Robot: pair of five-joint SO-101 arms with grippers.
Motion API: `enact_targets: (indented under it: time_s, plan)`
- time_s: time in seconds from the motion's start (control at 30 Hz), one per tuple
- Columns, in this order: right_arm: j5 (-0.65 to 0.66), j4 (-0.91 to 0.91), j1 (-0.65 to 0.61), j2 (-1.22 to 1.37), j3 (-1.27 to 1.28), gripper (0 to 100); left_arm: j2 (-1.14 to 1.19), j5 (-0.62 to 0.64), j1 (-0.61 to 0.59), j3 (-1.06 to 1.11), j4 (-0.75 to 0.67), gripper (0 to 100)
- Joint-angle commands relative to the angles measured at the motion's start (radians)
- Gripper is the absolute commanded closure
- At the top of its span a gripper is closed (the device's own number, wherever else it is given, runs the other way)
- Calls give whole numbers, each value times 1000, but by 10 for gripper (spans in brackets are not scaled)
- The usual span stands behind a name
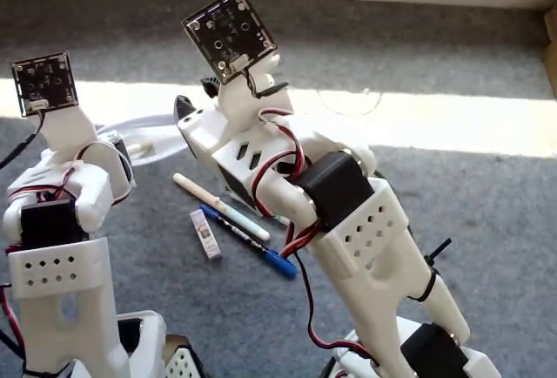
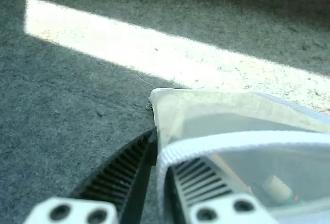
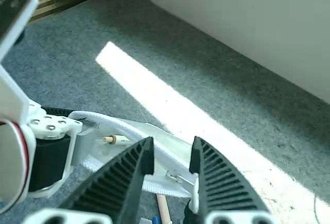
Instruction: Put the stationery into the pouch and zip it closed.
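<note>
The translucent white pouch (image 1: 152,130) lies on the grey carpet, its zipper rim (image 2: 242,141) raised. My left gripper (image 2: 161,154) is shut on that rim at one end, also seen as the left gripper (image 3: 51,152) from the right wrist. A pale stick (image 3: 116,140) lies inside the pouch (image 3: 149,146). My right gripper (image 3: 172,144) hangs open just above the pouch's zipper pull (image 3: 175,177). On the carpet beside the pouch lie a white pen (image 1: 218,204), a blue pen (image 1: 248,240) and a small white eraser (image 1: 206,234).
A bright strip of sunlight (image 1: 435,121) crosses the carpet behind the pouch. A white wall (image 3: 232,22) rises beyond it, with a wooden edge (image 1: 551,47) at the far right. The right arm's body (image 1: 348,212) overhangs the pens.
</note>
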Motion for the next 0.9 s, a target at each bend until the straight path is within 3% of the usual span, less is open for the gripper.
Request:
enact_targets:
  time_s: [0.0, 0.87]
  plan:
    - [12, 7, -2, -39, -15, 883, 19, 6, -35, 8, -14, 993]
    - [9, 326, 68, -36, 65, 883, 24, 11, -116, 10, -29, 993]
